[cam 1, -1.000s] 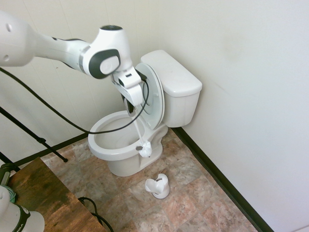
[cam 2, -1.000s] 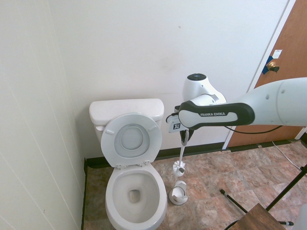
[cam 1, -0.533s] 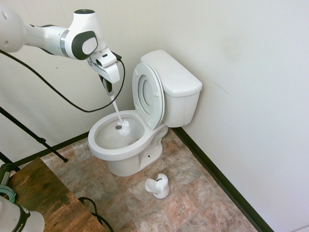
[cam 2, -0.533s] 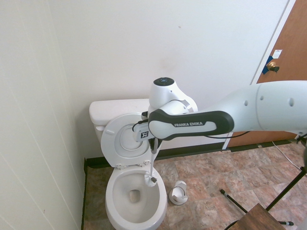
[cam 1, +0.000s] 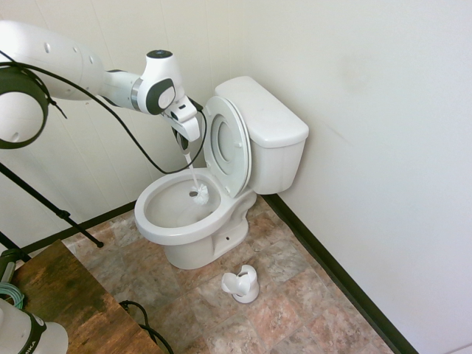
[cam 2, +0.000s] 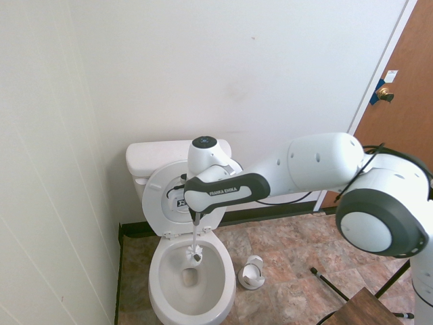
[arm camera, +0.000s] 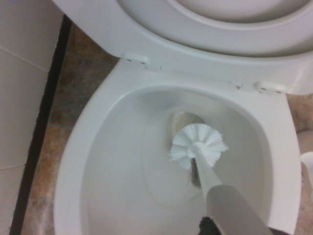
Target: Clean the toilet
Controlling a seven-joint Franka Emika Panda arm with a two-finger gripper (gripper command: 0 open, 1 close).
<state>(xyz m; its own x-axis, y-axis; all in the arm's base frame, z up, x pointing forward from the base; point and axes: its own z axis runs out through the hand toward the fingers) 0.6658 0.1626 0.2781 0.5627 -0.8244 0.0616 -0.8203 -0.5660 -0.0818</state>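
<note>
In all views: brush (arm camera: 198, 147) bristles inside toilet (arm camera: 98, 161)

White porcelain toilet (cam 1: 195, 228) in corner, tank (cam 1: 269, 136) against wall, flat lid on. Seat and lid (cam 2: 177, 200) raised upright against tank. Oval bowl (arm camera: 122, 161) open, white inside.

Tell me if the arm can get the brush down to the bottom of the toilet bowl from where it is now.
Probably yes. The seat and lid are raised, the bowl is open, and the gripper, shut on the brush, already has the bristles inside it.
</note>
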